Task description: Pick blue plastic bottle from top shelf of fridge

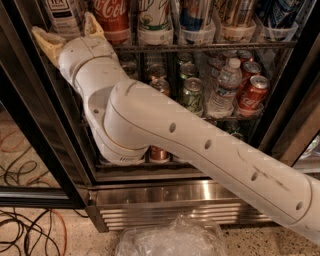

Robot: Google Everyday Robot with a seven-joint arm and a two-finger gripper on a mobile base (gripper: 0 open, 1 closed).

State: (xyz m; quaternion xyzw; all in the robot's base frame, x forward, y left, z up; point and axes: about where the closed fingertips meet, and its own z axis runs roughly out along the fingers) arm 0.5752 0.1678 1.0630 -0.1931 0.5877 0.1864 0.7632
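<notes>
The blue plastic bottle (62,14) stands at the far left of the top shelf (200,46) of the fridge (175,200). Only its lower part with the white label and dark lettering shows; the cap is out of view. My gripper (68,32) is at the upper left, at the shelf's front edge just below the bottle. It is open, with its cream fingers (44,41) spread to either side of the bottle's base. I cannot tell whether they touch it. My white arm crosses the middle of the view.
A red Coca-Cola bottle (111,15) stands right of the target, with more bottles along the shelf. Cans (192,92) and a small water bottle (223,87) sit on the lower rack. The black door frame (35,125) is at left, with cables (25,230) and a plastic bag (170,240) on the floor.
</notes>
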